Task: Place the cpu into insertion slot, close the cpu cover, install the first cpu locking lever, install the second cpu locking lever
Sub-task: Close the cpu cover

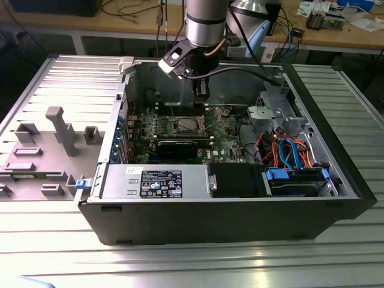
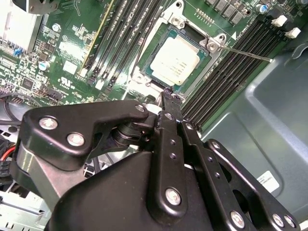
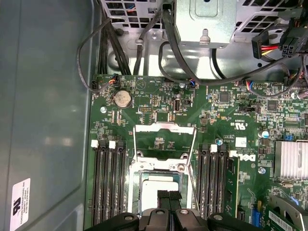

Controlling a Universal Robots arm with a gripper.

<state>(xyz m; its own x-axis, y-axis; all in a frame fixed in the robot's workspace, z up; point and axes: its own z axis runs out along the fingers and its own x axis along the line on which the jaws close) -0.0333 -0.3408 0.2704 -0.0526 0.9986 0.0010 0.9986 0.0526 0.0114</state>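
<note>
The cpu point(image 2: 175, 60), a pale silver square, lies flat in the insertion slot point(image 2: 144, 72) on the green motherboard; it is also seen as the cpu point(image 3: 155, 184). The cpu cover point(image 3: 163, 127), a thin metal frame, looks tipped up at one edge of the socket, with green board showing through its opening. A thin lever rod point(image 2: 245, 53) juts from a socket corner. My gripper point(image 1: 202, 93) hangs just above the socket, inside the open computer case. Its black fingers are shut together with nothing visible between them, in both wrist views point(image 2: 168, 92) point(image 3: 168, 196).
Black memory slots point(image 3: 108, 183) flank the socket on both sides. The grey case wall point(image 3: 43, 120) is close by. A long black card point(image 1: 180, 146), a drive cage with coloured cables point(image 1: 288, 150) and a power supply point(image 1: 159, 182) crowd the case. A grey panel point(image 1: 54, 132) lies at the exterior view's left.
</note>
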